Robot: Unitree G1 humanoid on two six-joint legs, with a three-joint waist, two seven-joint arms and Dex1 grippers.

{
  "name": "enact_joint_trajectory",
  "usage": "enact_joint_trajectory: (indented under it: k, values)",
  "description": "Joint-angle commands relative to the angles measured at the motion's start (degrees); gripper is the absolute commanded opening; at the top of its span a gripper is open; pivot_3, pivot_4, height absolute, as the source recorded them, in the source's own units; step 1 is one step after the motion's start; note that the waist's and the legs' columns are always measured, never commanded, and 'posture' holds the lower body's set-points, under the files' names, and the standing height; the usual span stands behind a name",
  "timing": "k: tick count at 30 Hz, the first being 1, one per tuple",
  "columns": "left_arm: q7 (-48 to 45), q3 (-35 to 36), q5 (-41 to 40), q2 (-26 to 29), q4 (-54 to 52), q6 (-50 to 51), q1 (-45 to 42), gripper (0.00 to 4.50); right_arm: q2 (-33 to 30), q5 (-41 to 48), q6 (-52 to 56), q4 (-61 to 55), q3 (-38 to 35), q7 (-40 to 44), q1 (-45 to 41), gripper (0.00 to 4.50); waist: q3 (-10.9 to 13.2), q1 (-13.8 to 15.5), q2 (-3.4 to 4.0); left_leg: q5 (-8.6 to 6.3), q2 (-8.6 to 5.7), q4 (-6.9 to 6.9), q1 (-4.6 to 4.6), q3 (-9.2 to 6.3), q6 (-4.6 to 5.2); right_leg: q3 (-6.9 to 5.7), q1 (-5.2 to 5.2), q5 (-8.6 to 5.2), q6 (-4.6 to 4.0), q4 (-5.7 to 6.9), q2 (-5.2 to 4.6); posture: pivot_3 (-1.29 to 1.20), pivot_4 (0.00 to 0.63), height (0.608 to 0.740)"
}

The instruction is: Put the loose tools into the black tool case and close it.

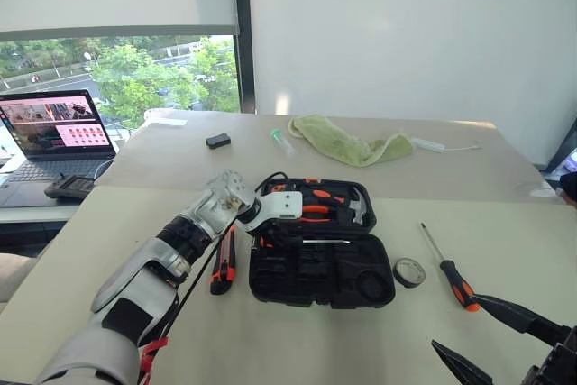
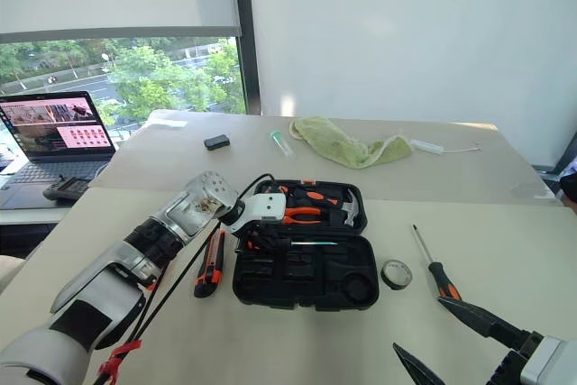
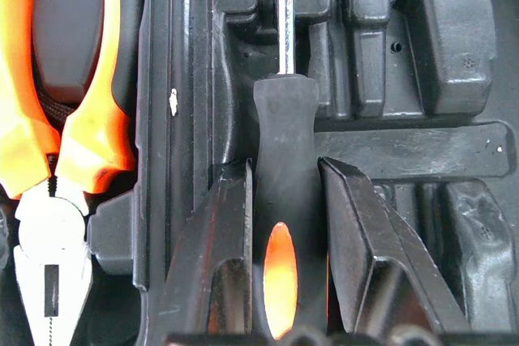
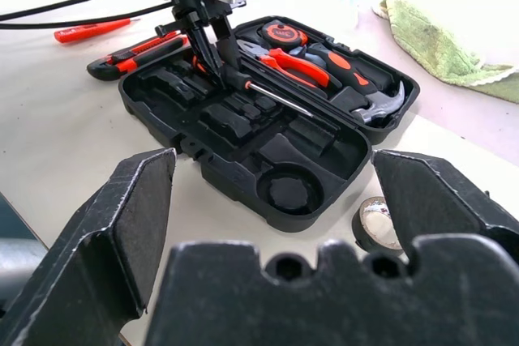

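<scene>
The black tool case (image 1: 270,288) lies open at the middle of the table. Over its front tray my left gripper (image 3: 284,172) is shut on a black-orange screwdriver (image 3: 284,119), one finger on each side of the handle. The shaft (image 4: 280,99) runs along a moulded slot; whether it is seated I cannot tell. An orange-black utility knife (image 1: 224,263) lies just left of the case. To the case's right are a small black tape roll (image 1: 409,272) and a second screwdriver (image 1: 448,270). A slim orange tester screwdriver (image 4: 89,30) lies left of the knife. My right gripper (image 1: 456,322) hangs open near the table's front right.
Orange-handled pliers (image 1: 315,209) and a small hammer (image 1: 358,209) sit in the case's rear half. At the back lie a green cloth (image 1: 347,143), a small black box (image 1: 217,141) and a clear tube (image 1: 281,140). A laptop (image 1: 59,128) stands on a side desk at the left.
</scene>
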Motion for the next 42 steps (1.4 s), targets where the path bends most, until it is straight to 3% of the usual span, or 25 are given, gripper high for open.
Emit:
enact_joint_trajectory:
  k: [1, 2, 8, 13, 17, 18, 22, 23, 27, 32, 36, 42]
  values:
    - [1.16, 1.31, 2.10, -0.86, 0.94, -0.12, -1.39, 0.77, -0.38, -0.15, -2.18, -1.95, -0.04, -0.25, 0.53, 4.50, 0.00, 0.23, 0.00, 0.00, 0.00, 0.03, -0.01, 0.00, 0.00, 0.00, 0.00, -0.01, -0.01, 0.01, 0.00, 0.00, 0.150, 0.740]
    - [1.22, 1.86, 1.92, -1.09, 0.80, 0.26, -1.36, 1.27, -0.37, -0.26, -2.16, -1.95, 0.06, -0.30, 0.54, 4.50, 0.00, 0.29, 0.00, 0.00, 0.00, 0.06, -0.01, -0.01, 0.00, 0.00, 0.01, 0.00, -0.01, 0.02, 0.00, 0.00, 0.150, 0.740]
    - [-0.19, 5.80, -1.21, 0.56, -6.39, 4.10, 0.30, 3.17, -0.41, -0.74, -1.78, -1.95, 0.67, -0.42, -0.02, 4.50, 0.00, 0.30, 0.00, -0.02, 0.00, 0.17, -0.14, -0.06, 0.03, -0.04, -0.04, 0.01, 0.00, 0.04, 0.00, 0.00, 0.150, 0.740]
    - [0.68, 12.89, -6.41, 2.84, -16.62, 8.71, 4.04, 3.17, -0.59, -0.99, -1.42, -1.95, 0.84, -0.42, -0.59, 4.50, 0.00, 0.19, 0.01, -0.04, 0.04, 0.12, -0.17, -0.07, 0.06, -0.03, -0.12, 0.05, 0.11, 0.03, -0.04, 0.00, 0.150, 0.740]
    - [4.67, 19.26, -11.23, 1.70, -22.49, 13.37, 8.15, 2.10, -0.90, -0.91, -0.96, -1.77, 0.68, -0.53, -1.34, 4.50, -0.01, 0.18, 0.02, -0.04, 0.04, 0.12, -0.16, -0.11, 0.05, -0.04, -0.11, 0.03, 0.12, 0.05, -0.07, 0.00, 0.150, 0.740]
    - [5.79, 19.96, -11.91, 1.01, -23.36, 13.94, 9.07, 1.66, -0.99, -0.94, -0.89, -1.65, 0.70, -0.52, -1.54, 4.50, -0.01, 0.20, 0.03, -0.04, 0.04, 0.12, -0.16, -0.12, 0.06, -0.05, -0.09, 0.03, 0.12, 0.04, -0.07, 0.00, 0.150, 0.740]
    - [16.77, 24.69, -14.51, -6.56, -23.65, 16.93, 13.77, 0.22, -1.31, -1.18, -0.46, -1.42, 0.81, -0.83, -2.53, 4.50, -0.01, 0.55, 0.02, -0.04, 0.00, 0.21, -0.11, -0.19, 0.06, -0.11, 0.05, 0.05, 0.15, 0.04, -0.12, 0.00, 0.150, 0.740]
    - [19.46, 26.04, -15.19, -8.75, -23.77, 17.29, 14.91, 0.05, -1.32, -1.12, -0.42, -1.44, 0.70, -0.90, -2.63, 4.50, -0.01, 0.55, 0.02, -0.05, -0.01, 0.26, -0.13, -0.21, 0.08, -0.12, 0.07, 0.06, 0.17, 0.04, -0.13, 0.00, 0.150, 0.740]
    - [30.09, 26.80, -13.20, -14.95, -22.00, 15.82, 19.77, 0.05, -1.34, -0.96, -0.91, -1.93, 0.83, -1.49, -1.97, 4.50, 0.00, 0.36, 0.01, -0.06, -0.01, 0.25, -0.13, -0.21, 0.10, -0.08, 0.06, 0.10, 0.22, 0.02, -0.13, 0.00, 0.150, 0.740]
    - [37.66, 21.52, -7.34, -16.24, -17.23, 15.64, 23.23, 0.05, -1.54, -0.70, -2.45, -1.95, 0.95, -1.98, -0.14, 4.50, -0.01, 0.18, 0.02, -0.05, -0.01, 0.13, -0.03, -0.20, 0.06, -0.04, 0.07, 0.11, 0.19, 0.04, -0.11, 0.00, 0.150, 0.740]
    - [36.30, 14.42, -4.21, -14.17, -16.10, 18.34, 25.82, 0.05, -2.72, 0.14, -1.85, -1.95, 0.09, -2.85, 0.70, 4.50, -0.51, 0.31, 0.01, -0.06, -0.01, 0.12, 0.13, -0.21, 0.07, -0.05, 0.23, 0.07, 0.12, -0.01, -0.19, 0.00, 0.150, 0.740]
    - [35.29, 11.50, -3.01, -13.87, -13.93, 15.81, 25.37, 0.05, -9.04, 0.91, 7.91, -1.56, 0.14, -12.53, -4.20, 4.50, -1.42, 0.09, -0.12, -0.07, 0.00, -0.21, 0.74, -0.13, 0.07, -0.04, 0.45, -0.18, -0.28, -0.08, -0.63, 0.00, 0.150, 0.740]
